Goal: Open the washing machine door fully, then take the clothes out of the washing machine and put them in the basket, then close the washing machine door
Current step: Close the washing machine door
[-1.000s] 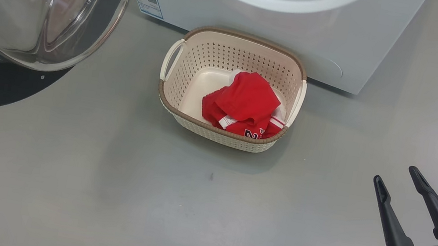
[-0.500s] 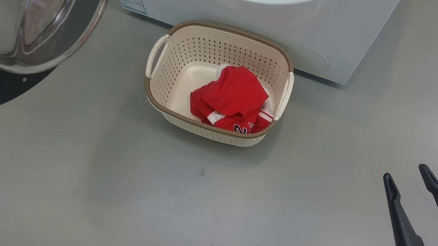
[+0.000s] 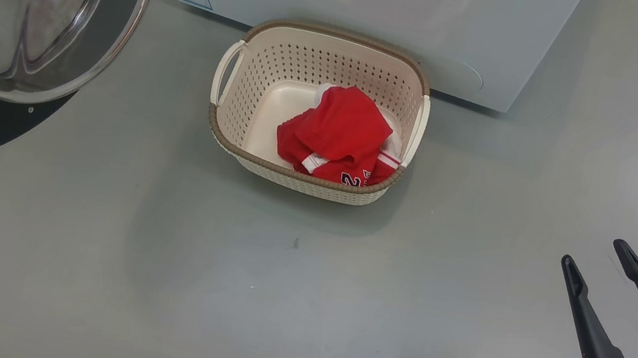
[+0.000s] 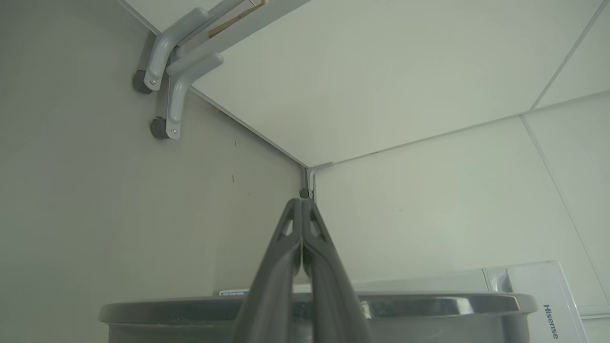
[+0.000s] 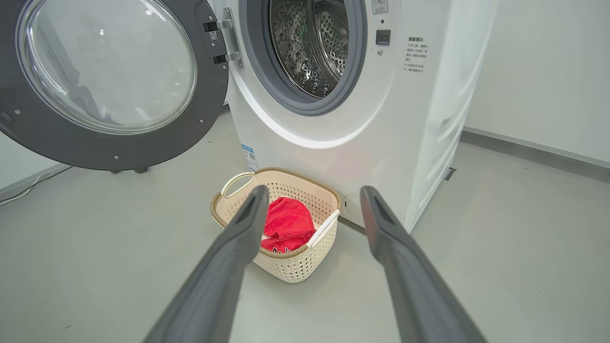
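Head view: basket (image 3: pixel 285 70) well apart from spread right claw (image 3: pixel 594 252).

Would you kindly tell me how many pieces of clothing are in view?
1: a red garment in the basket, toward its right side. White fabric at its edge may be trim or a second piece.

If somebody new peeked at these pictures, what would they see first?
The bright red crumpled garment jumps out, lying in the small cream perforated plastic basket on the grey floor before the big white washing machine. Next comes the large round black-rimmed glass door, swung wide open on the left, baring the shiny steel drum. The right gripper hangs open at the head view's lower right.
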You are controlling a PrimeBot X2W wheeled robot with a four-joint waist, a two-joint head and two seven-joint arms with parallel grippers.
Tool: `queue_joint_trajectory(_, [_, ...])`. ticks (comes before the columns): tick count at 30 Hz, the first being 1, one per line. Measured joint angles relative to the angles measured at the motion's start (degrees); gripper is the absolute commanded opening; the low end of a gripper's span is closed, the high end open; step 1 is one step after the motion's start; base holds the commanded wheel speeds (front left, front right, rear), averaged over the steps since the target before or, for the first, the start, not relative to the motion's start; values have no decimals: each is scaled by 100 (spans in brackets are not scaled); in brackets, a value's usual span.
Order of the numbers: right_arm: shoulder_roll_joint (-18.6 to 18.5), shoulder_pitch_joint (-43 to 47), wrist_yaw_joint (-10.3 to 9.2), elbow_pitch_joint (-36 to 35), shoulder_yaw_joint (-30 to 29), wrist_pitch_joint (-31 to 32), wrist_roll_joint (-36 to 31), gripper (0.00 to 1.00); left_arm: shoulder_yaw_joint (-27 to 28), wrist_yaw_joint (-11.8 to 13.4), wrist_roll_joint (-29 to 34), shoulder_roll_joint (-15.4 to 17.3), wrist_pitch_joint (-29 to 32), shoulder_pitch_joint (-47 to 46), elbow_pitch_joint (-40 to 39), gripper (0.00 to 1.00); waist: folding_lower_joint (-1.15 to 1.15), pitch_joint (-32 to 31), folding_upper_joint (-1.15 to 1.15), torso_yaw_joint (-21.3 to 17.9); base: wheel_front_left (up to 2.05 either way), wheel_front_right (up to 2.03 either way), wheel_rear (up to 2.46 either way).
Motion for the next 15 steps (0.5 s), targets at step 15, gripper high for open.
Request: queue_joint_trajectory(15, [-98, 2, 0, -41, -74, 0, 26, 100, 310, 0, 581, -183, 314, -535, 165, 0, 0, 121, 0, -51, 0, 0, 0])
